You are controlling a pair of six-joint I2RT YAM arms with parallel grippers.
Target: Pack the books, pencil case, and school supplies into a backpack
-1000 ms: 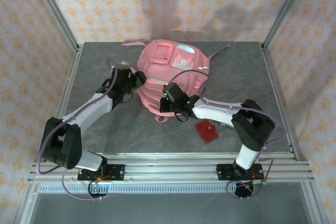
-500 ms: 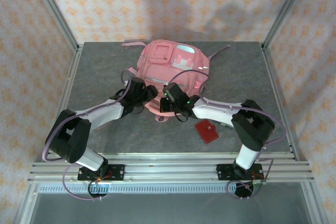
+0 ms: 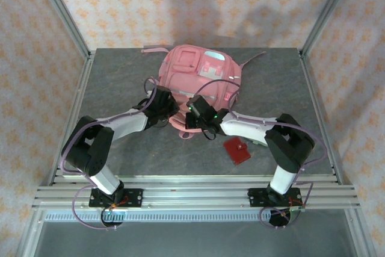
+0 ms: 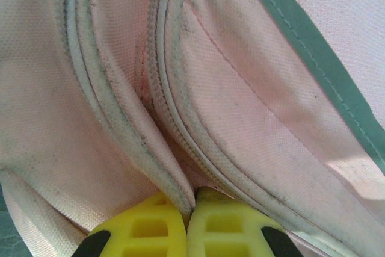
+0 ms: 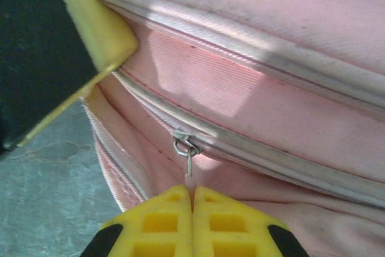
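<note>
At the far centre of the table, the pink backpack is lying pockets-up, its long axis running away from the arms. The left gripper, having swung in from the bag's left side, is pinching a seam at the near end. The right gripper is sitting with its fingers pressed together just below the zipper pull.

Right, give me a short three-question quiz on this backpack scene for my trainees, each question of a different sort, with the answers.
1. True or false: the red pad is inside the backpack.
2. The right gripper stands: A wide open; B shut; C closed around the pad.
3. In the right wrist view, what small metal part hangs just above that gripper?
Key: 1 false, it lies on the table, outside the bag. 2 B. 3 the zip pull.
</note>
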